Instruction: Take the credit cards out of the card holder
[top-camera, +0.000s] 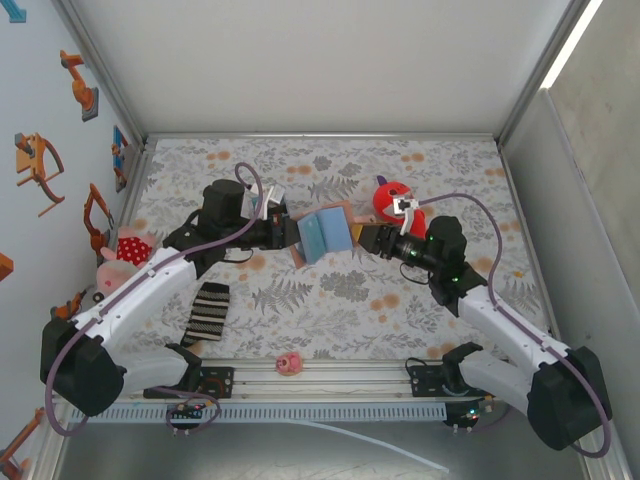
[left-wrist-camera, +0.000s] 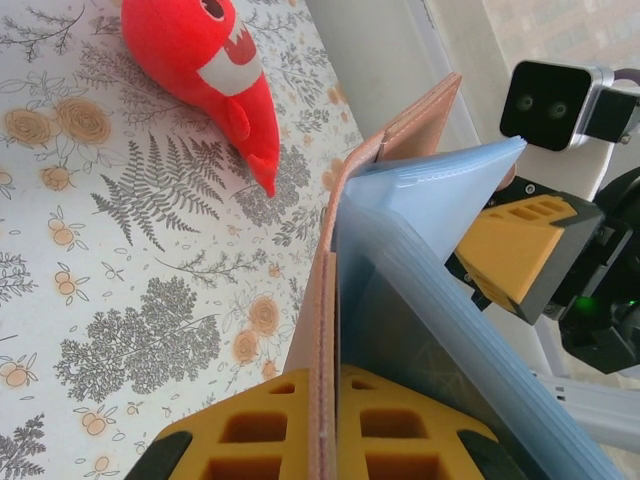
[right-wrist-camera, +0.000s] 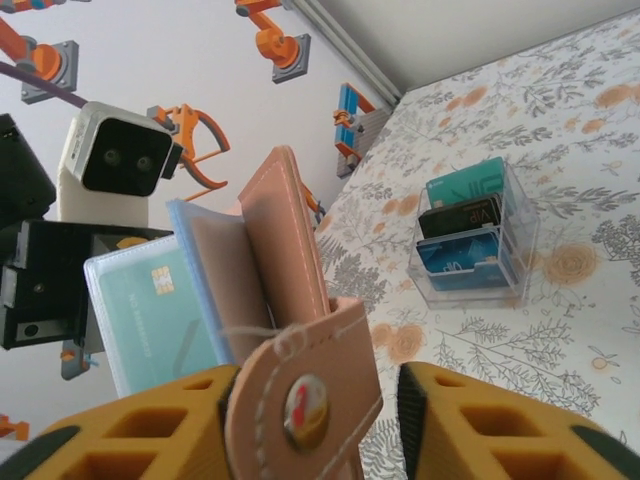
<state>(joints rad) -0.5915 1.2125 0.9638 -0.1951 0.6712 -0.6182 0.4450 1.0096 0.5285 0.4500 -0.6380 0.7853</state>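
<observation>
Nearest the lens, at the bottom edge of the right wrist view, the right gripper stands with its jaws parted. The snap tab lies between them, with a visible gap to the finger on the right, so I record nothing gripped. At the bottom of the left wrist view the left gripper is clenched on the tan cover of the card holder. The holder sits at the centre of the top view, between the two arms, apparently held off the floral cloth.

Step in hand, in my judgement: moving the right fingers off the tab and onto a card. To do it well I would hold the left clamp firm and steer the right fingers past the tan flap to the blue sleeves. I would then pinch only the exposed edge of the teal card, drawing it along the sleeve's opening, not across it.

Not established: how many sleeves hold cards, since the flap covers part of the stack. The sleeve openings are not legible. The clear stand, centre right, carries three cards, and the black one reads "VIP".
</observation>
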